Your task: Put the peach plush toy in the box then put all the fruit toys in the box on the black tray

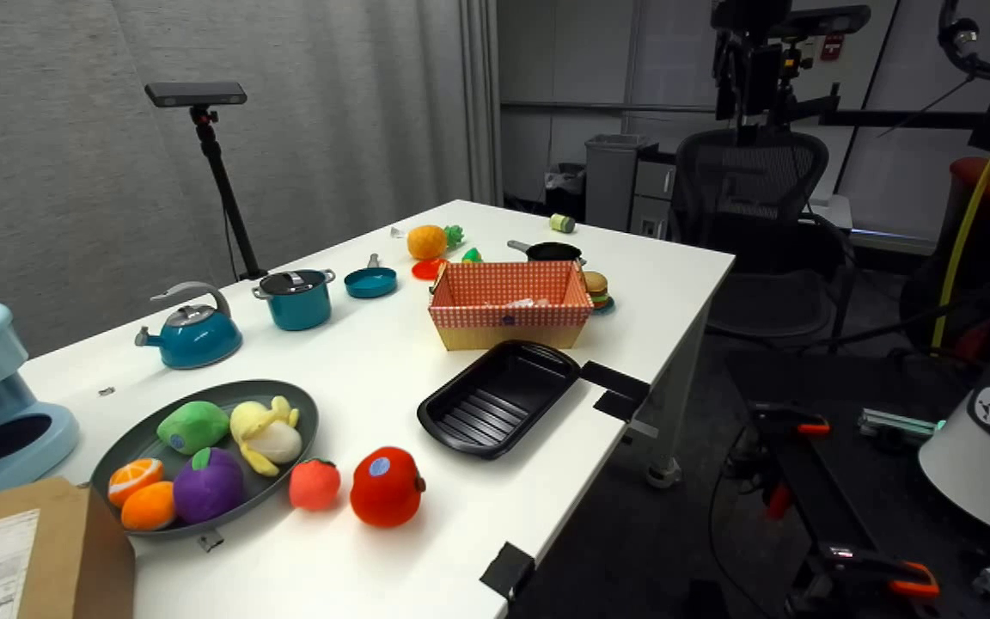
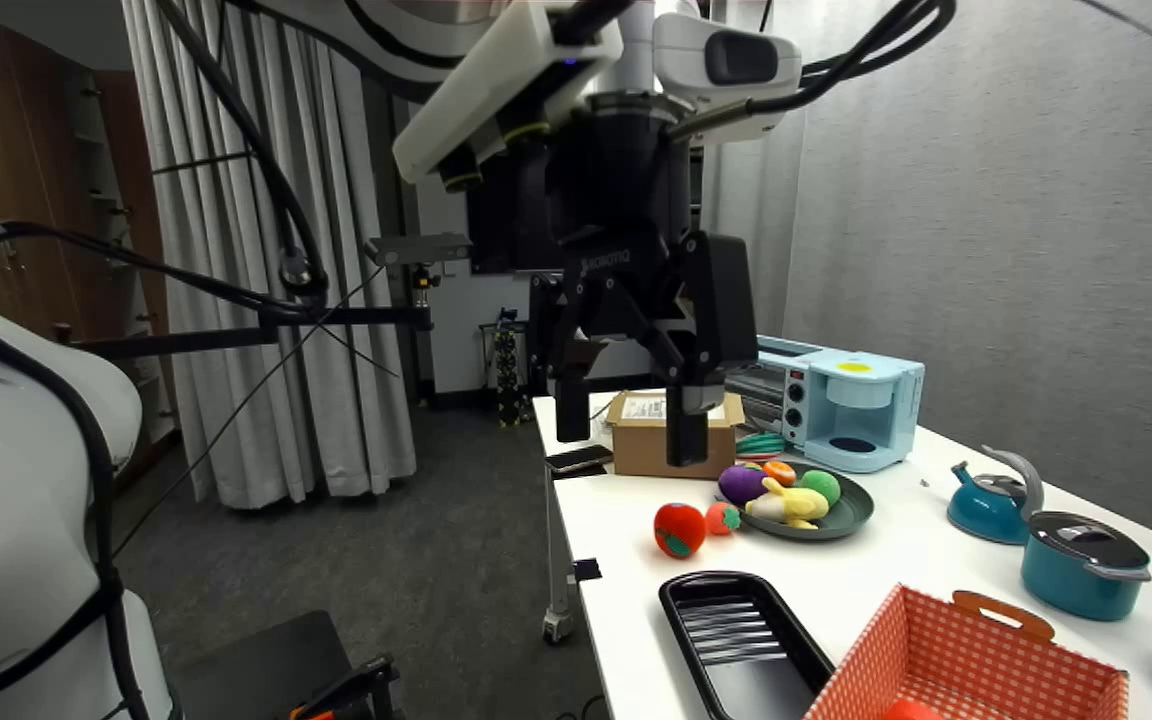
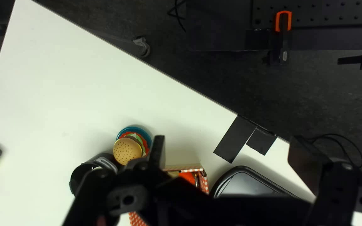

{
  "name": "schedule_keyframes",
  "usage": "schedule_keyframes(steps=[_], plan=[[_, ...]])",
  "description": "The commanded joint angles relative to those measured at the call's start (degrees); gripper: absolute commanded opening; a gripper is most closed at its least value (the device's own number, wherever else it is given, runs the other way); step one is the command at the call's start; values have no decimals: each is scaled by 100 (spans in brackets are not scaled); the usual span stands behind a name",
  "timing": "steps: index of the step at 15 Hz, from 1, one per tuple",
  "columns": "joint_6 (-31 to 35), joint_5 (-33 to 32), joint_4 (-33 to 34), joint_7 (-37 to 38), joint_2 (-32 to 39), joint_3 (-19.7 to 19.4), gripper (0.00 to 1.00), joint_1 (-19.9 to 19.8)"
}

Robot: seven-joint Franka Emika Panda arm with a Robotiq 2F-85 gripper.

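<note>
While the gaping pincer [image 2: 630, 424] reads ROBOTIQ, one red plush [image 1: 388, 497] bears a label [image 1: 379, 467].

The gripper [image 2: 629, 450] hangs higher than the table [image 2: 916, 560] and clear of it, its fingers [image 2: 687, 435] pointing down and spread wide apart. The wrist [image 2: 726, 65] is upright. In the wrist view one finger shows against the table, the other across its edge. The arm's white base [image 1: 976, 477] stands beside the table, apart from it.
</note>
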Motion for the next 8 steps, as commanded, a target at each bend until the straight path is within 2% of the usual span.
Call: schedule_keyframes(steps=[1,8], plan=[[-30,-40,13,41,-9,-70,100,92],[198,-124,-9,67,123,3,100,176]])
